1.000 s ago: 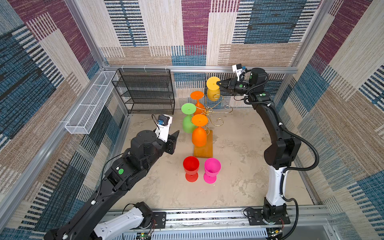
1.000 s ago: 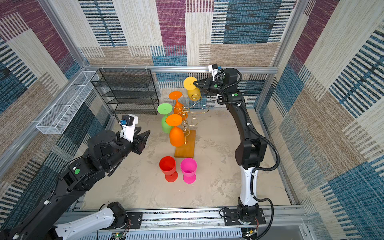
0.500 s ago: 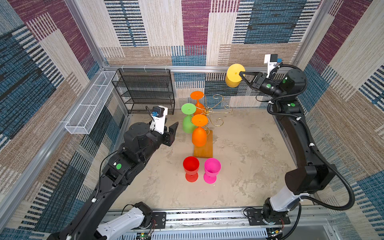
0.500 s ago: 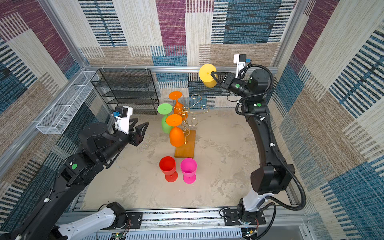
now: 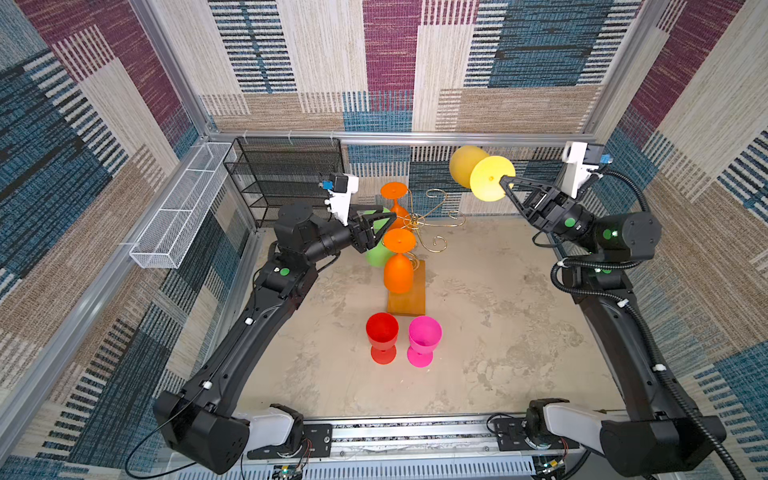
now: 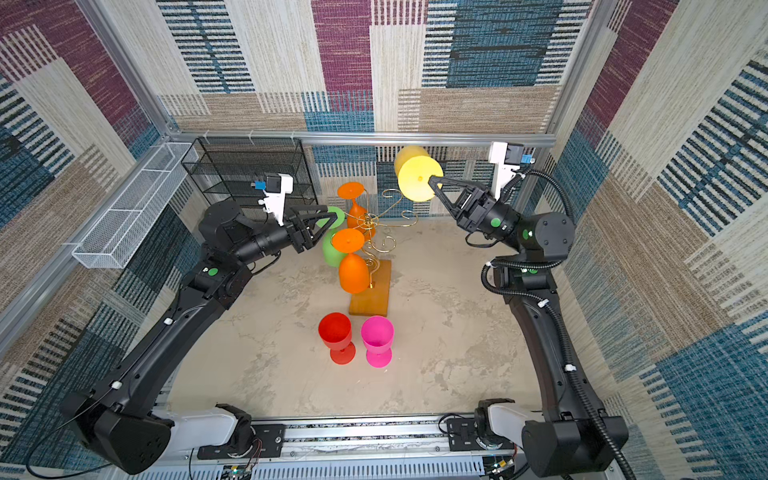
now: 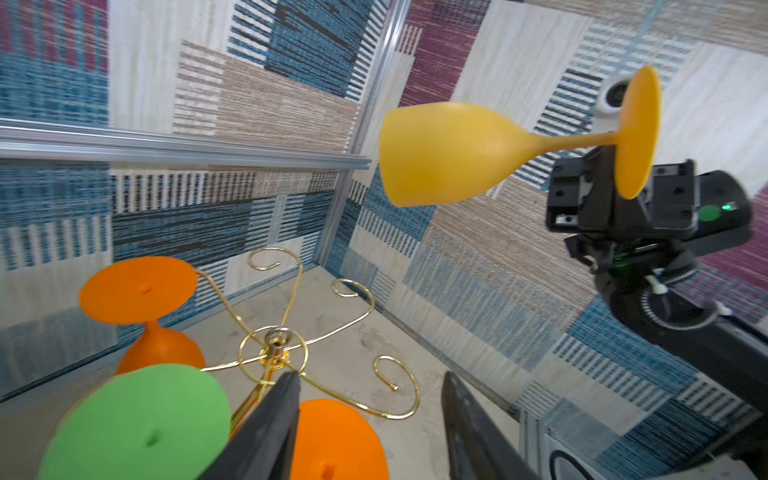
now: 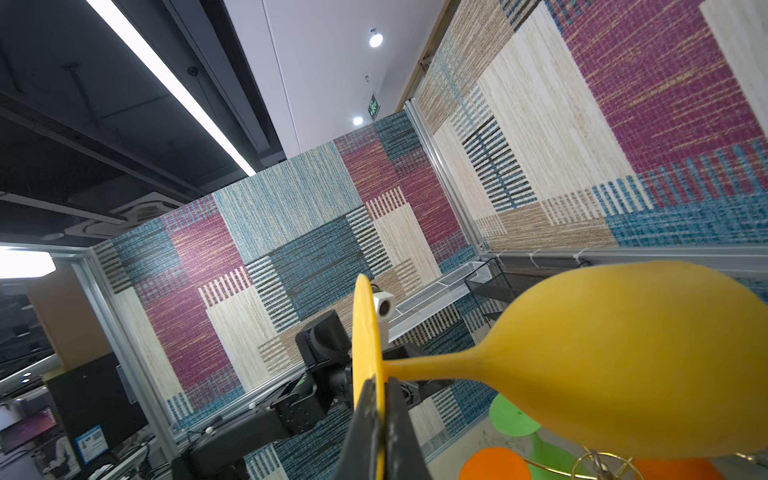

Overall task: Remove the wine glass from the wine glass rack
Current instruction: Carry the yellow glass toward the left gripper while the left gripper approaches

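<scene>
right arm (image 5: 615, 316): a second ago it was stretched in over the rack. It has since swung back out to its own side, wrist high, taking its load along.
left arm (image 5: 257, 316): it has come up a little and reached in at the rack from the left.
wine glass rack (image 5: 419, 219): it has not shifted and stands mid-table on its wooden base. The left wrist view shows three bare gold curls on the side facing the right arm, while the other three still carry glasses.
yellow wine glass (image 5: 478, 172): it is off the rack now, up in the air and well apart from the wire. It lies on its side with the bowl pointing away from the gripper that has it.
orange glasses (image 5: 398, 270): there are two, both hanging bowl-down on the rack where they were.
green glass (image 6: 330, 253): it hangs bowl-down on the rack, the nearest one to the left arm.
red glass (image 5: 382, 332): it stands upright on the table near the front end of the rack's base.
pink glass (image 5: 424, 336): it stands upright just beside the red one.
right gripper (image 5: 505, 185): it is pinched tight on the edge of the yellow glass's foot, as it was a second ago.
left gripper (image 7: 370, 378): its jaws have spread to a middling gap with nothing between them. It sits right by the green glass's foot, and I can't tell whether it touches.
meaning: one glass looks as good as taken, with the setting-down still to come. That thin edge grip, with the bowl hanging out sideways, looks liable to swing. The left side seems to be reaching past the green one towards the yellow, likely to take it over.
</scene>
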You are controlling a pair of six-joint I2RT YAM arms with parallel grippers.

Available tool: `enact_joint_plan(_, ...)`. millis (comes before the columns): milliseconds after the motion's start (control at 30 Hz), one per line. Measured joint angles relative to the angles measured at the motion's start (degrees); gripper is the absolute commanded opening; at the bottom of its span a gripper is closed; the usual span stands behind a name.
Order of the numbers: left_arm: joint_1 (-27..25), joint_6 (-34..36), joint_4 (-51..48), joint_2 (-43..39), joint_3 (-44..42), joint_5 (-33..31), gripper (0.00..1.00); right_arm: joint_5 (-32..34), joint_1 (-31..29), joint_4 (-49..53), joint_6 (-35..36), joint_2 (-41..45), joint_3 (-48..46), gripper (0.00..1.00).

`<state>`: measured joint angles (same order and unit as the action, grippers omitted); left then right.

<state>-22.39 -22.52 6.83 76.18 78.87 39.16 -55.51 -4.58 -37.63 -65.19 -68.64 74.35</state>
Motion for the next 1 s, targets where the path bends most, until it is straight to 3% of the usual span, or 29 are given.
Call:
enact_joint_plan(200, 0.20, -9.53, 15.82, 5.33, -0.92, 13.73, 0.57, 0.52, -8.44, -14.73, -9.38, -1.16, -7.61, 0.00)
enact_joint_plan(367, 0.24, -14.23, 24.17, 7.02, -1.51, 19.19, 0.57, 1.22, -10.82, -21.03, -12.50, -1.60, -9.14, 0.00)
enact_joint_plan(600, 0.28, -15.19, 27.19, 6.97, -1.97, 21.22, 0.57, 2.21, -11.06, -22.25, -12.85, 0.28, -10.91, 0.00)
enact_joint_plan(1000, 0.68, -10.27, 20.74, 5.77, -2.32, 20.48, 0.59, 3.19, -11.43, -24.41, -14.21, 1.42, -13.44, 0.00)
